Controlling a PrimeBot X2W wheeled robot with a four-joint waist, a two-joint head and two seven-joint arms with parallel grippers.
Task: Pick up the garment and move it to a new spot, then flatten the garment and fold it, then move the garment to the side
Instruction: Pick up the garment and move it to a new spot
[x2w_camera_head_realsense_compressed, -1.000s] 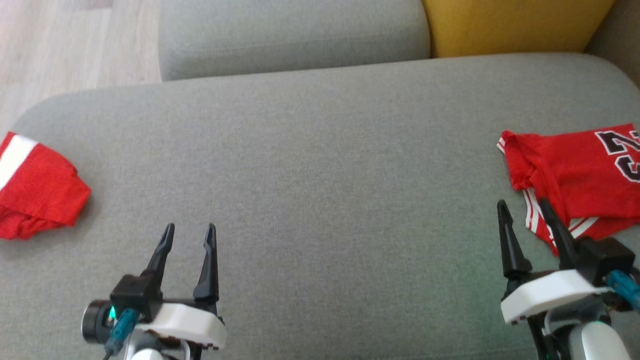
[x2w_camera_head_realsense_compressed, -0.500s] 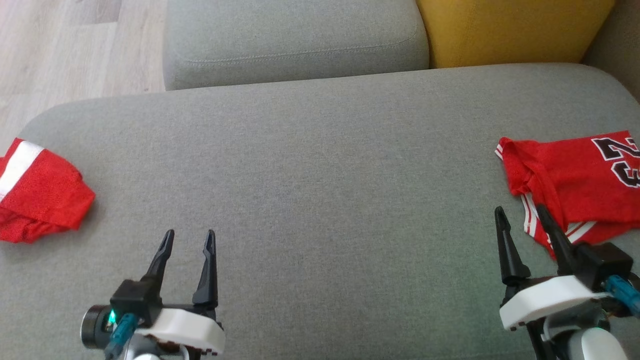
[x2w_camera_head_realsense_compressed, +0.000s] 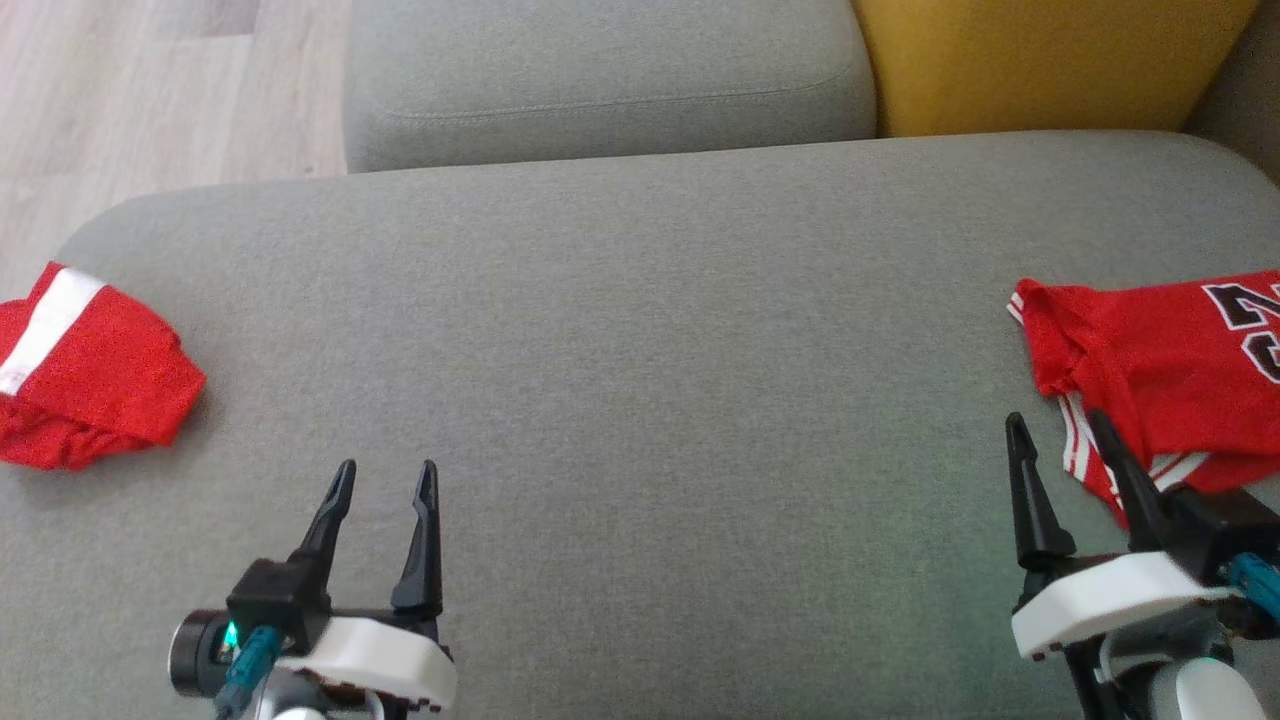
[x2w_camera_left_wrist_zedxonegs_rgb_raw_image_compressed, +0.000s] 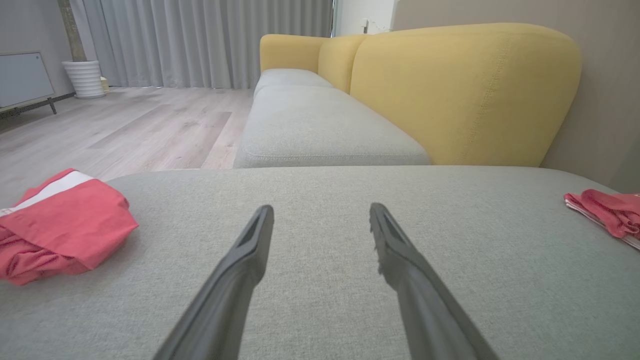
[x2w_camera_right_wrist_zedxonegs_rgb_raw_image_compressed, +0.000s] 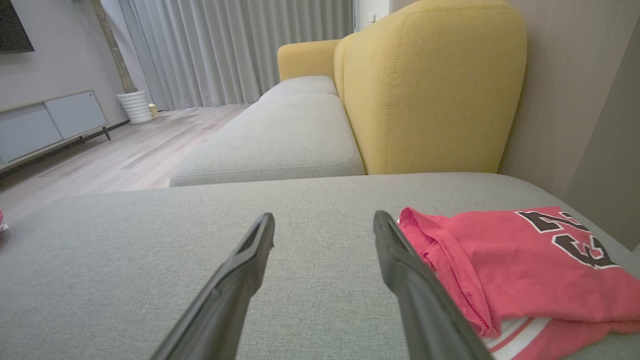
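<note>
Grey cushion bears the red jersey just right of the spread, empty right hand.

I'm working in a home living room: yellow-backed sofa, long curtains upper left, wood floor, perhaps a low cabinet.

A broad grey fabric seat spreads beneath and ahead of both pairs of jaws. Beyond their tips a second grey sofa cushion runs away, a mustard-yellow backrest rising along its right side. Ahead and left of the jaws lies pale wood-plank floor. Far ahead hang long grey curtains, with a white ribbed pot at their left end near a low grey cabinet. A plain beige wall stands to the right.
</note>
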